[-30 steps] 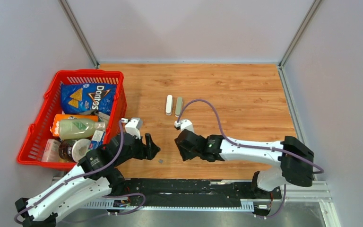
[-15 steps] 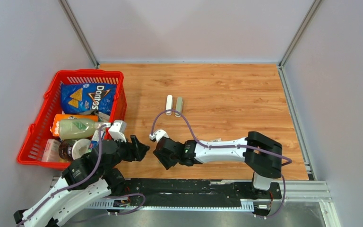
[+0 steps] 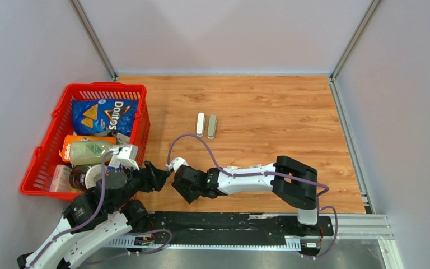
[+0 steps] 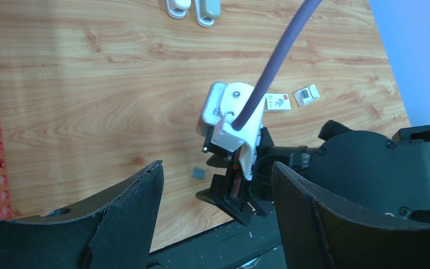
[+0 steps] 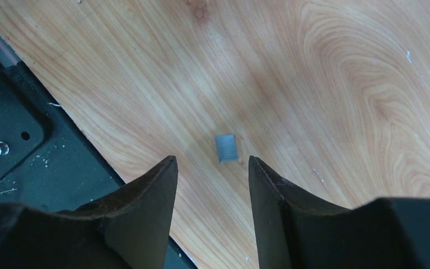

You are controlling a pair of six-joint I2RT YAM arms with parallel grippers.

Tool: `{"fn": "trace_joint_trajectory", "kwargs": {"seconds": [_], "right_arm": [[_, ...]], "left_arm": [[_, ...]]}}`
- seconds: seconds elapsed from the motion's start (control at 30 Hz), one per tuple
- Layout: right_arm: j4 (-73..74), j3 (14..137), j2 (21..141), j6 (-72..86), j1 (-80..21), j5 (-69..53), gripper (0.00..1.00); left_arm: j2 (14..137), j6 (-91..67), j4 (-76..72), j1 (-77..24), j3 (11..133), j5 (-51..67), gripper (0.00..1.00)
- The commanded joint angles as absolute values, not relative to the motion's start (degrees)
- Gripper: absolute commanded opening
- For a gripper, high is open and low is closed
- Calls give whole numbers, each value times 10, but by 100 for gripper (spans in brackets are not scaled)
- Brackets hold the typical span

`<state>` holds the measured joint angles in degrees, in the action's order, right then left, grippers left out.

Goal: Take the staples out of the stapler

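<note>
A short silvery-grey strip of staples [image 5: 226, 148] lies on the wood near the table's front edge; it also shows in the left wrist view [image 4: 199, 174]. In the top view my right gripper hides it. My right gripper [image 5: 213, 158] is open and empty, low over the wood, its fingertips just short of the strip on either side; the top view shows it too [image 3: 180, 188]. My left gripper [image 4: 217, 165] is open and empty, facing the right gripper closely [image 3: 158, 175]. Two staplers, a white one [image 3: 200, 124] beside a grey-green one [image 3: 212, 126], lie further back.
A red basket [image 3: 53, 143] at the left holds a Doritos bag [image 3: 105, 115], a bottle and other groceries. Two small white tags [image 4: 277, 102] [image 4: 307, 94] lie on the wood right of the grippers. The black base rail [image 3: 229, 221] runs along the front edge.
My right gripper has swung left and toward the front edge until it is over the staple strip. My left gripper has drawn back to the left, nearer the basket.
</note>
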<state>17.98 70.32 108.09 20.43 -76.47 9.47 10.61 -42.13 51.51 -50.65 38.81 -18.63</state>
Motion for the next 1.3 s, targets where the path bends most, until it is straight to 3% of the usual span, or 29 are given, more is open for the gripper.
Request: {"fn": "trace_joint_trajectory", "kwargs": {"seconds": [0.0, 0.4, 0.57, 1.27], "right_arm": [[174, 741, 1106, 187, -768, 104, 52], [194, 751, 1134, 187, -771, 141, 48], [206, 755, 1142, 185, -774, 156, 38], [228, 734, 1107, 209, -782, 224, 15]], "left_arm": [[101, -413, 522, -509, 413, -200, 78], [103, -407, 519, -509, 415, -201, 78], [105, -406, 515, -509, 410, -200, 78], [108, -406, 517, -508, 410, -199, 78]]}}
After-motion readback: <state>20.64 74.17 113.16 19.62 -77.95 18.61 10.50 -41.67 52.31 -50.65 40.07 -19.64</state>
